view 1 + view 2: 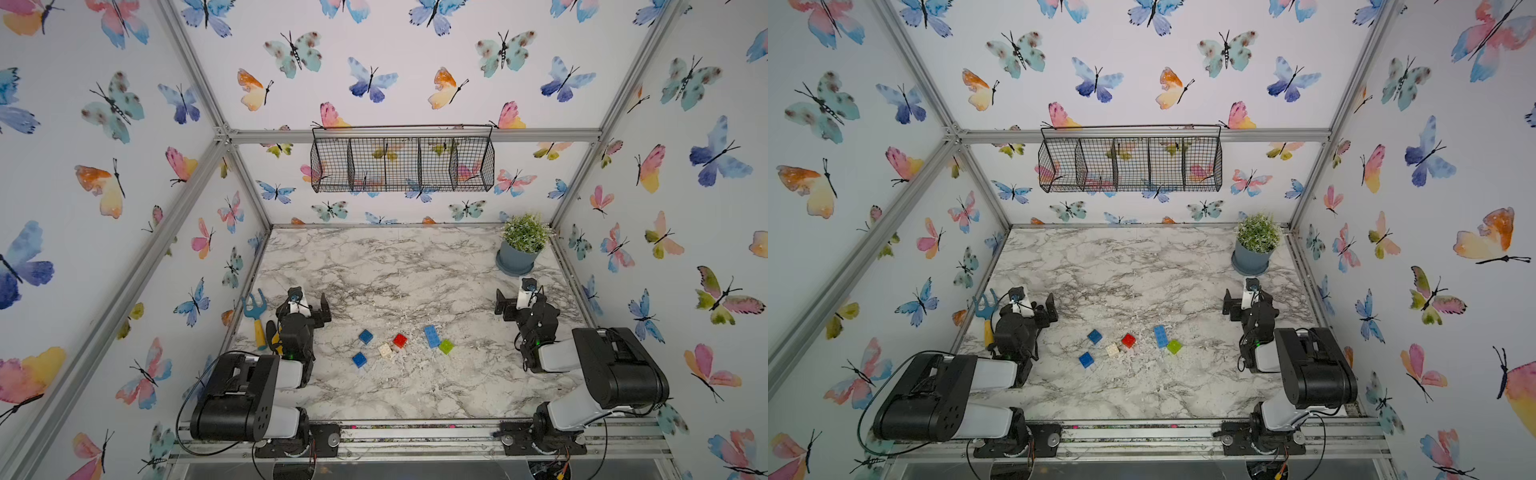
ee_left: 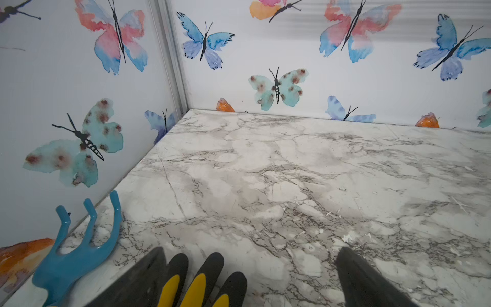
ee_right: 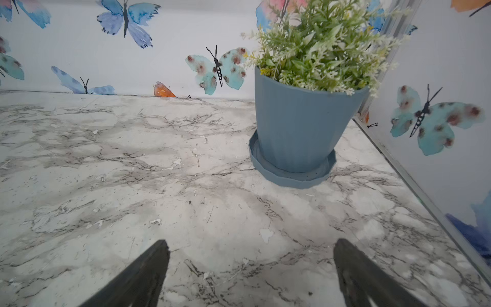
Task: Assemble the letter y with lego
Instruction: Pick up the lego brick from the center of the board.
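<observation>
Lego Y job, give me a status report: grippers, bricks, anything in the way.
Left gripper and right gripper open, empty, parked apart. Six lego bricks loose on the table, none joined. Nothing between grippers and bricks.

We see a white table (image 1: 415, 270) veined with grey marble, and walls (image 1: 104, 208) of pale white printed with watercolour butterflies in blue, pink, orange and teal. On it lie two dark blue bricks (image 1: 365, 336) (image 1: 359, 359), a lighter blue long brick (image 1: 431, 336), a red brick (image 1: 400, 340), a cream brick (image 1: 385, 350) and a lime green brick (image 1: 446, 346). At nine o'clock lies a blue fork (image 1: 254, 305) with a yellow handle, at two o'clock a green plant (image 1: 525, 232) in a grey-blue pot (image 1: 515, 257), and at twelve a black wire basket (image 1: 402, 160).
</observation>
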